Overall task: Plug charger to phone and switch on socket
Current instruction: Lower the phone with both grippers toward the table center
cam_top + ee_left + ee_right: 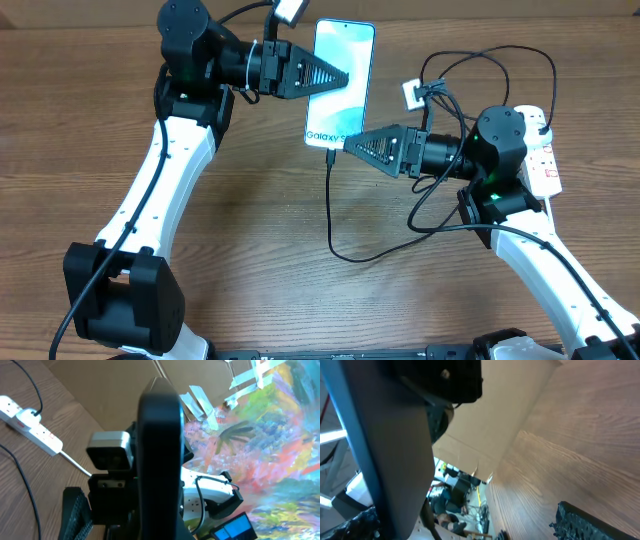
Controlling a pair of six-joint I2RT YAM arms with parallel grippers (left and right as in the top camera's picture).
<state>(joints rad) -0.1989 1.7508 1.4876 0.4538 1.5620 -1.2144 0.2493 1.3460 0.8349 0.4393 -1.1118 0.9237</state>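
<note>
The slim smartphone with the lit light-blue screen (338, 112) stands raised nearest the overhead camera, pinched by the left gripper (345, 78). The thin black charger cable (331, 210) hangs from its lower edge, beside the right gripper (350, 146), and trails towards the white power strip (545, 160). The left wrist view shows the smartphone edge-on in that tight pinch. The right wrist view shows the right fingers (580, 520) spread wide. Drawing that arm away could snag the cable and unseat its tip.
</note>
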